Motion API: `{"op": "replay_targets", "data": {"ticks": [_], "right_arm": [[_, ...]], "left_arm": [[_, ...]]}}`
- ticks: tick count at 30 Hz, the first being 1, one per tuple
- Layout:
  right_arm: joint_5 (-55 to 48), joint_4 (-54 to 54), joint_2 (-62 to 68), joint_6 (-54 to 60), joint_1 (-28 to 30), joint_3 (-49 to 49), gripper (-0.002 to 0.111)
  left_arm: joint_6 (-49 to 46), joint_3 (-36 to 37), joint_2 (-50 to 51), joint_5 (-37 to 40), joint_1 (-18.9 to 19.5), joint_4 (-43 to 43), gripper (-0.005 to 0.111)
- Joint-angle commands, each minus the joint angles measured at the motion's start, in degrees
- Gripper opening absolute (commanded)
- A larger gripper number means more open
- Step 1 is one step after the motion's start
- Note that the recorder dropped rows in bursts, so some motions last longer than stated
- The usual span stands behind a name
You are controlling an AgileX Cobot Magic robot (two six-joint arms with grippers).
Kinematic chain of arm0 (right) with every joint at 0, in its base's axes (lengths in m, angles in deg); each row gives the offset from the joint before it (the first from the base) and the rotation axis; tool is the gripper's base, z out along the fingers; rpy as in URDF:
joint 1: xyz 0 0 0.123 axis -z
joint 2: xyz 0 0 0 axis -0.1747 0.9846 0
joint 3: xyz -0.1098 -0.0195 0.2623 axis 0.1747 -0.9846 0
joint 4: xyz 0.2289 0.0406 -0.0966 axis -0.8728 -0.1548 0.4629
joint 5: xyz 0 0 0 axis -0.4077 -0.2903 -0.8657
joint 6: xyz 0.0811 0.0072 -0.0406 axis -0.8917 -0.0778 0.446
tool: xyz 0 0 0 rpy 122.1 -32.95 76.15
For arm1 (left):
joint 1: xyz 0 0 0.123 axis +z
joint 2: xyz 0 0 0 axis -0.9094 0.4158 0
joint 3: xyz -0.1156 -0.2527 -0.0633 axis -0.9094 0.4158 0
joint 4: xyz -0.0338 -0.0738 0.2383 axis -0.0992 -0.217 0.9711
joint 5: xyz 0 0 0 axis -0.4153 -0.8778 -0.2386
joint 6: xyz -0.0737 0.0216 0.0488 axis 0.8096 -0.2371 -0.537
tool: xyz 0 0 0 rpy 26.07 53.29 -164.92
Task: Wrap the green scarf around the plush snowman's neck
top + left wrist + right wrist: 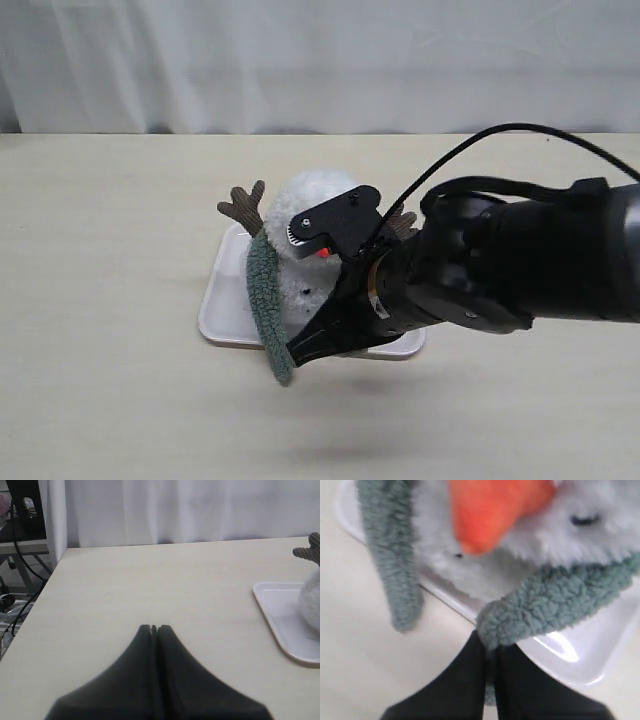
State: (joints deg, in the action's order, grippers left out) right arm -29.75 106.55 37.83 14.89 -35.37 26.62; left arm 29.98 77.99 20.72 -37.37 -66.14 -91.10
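Right gripper (489,647) is clamped on one end of the green scarf (555,600), with the fleece bunched right at the fingertips. Left gripper (154,629) is closed on nothing, jaws pressed together. It hovers over bare worktop (150,580) on the left-edge side, well apart from the tray.

- Worktop: pale, with a white curtain (300,60) behind the far edge.
- Right arm (520,260): comes in from the right edge and across the middle, low over the tray. It blocks much of the snowman's body in the exterior view. The gripper tip sits at the tray's near rim.
- Tray (222,305): white, rounded corners, about midway between the left and right edges, well off the far edge.
- Plush snowman (315,195): on the tray, white and fluffy, face toward the near edge. Can't tell if it is upright or leaning.
- Scarf: one run hangs down the snowman's side nearest the left edge, from beside the brown twig arm (243,208) to past the tray's near rim. Its free end is just beside the gripper tip. The other run crosses under the head, below the eye (585,519), to the clamped end.
- Orange nose (495,515): close to the right gripper, blurred.
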Motion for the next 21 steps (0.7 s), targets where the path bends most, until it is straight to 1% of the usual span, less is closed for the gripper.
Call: {"op": "replay_targets", "data": {"ticks": [1,5,8,16,21], "right_arm": [[2.5,-17.1,-2.5,12.7,0.0,-0.2,0.004],[2.7,-23.6,-1.8,16.7,0.0,-0.2,0.004],[3.4,-24.2,-0.1,17.0,0.0,-0.2,0.004],[11.3,-28.1,5.7,17.1,0.0,-0.2,0.004],[11.8,-28.1,7.7,17.1,0.0,-0.2,0.004]], "left_arm": [[0.2,0.2,-0.1,-0.7,0.3,-0.4,0.000],[0.2,0.2,-0.1,-0.7,0.3,-0.4,0.000],[0.2,0.2,-0.1,-0.7,0.3,-0.4,0.000],[0.2,0.2,-0.1,-0.7,0.3,-0.4,0.000],[0.2,0.2,-0.1,-0.7,0.3,-0.4,0.000]]}}
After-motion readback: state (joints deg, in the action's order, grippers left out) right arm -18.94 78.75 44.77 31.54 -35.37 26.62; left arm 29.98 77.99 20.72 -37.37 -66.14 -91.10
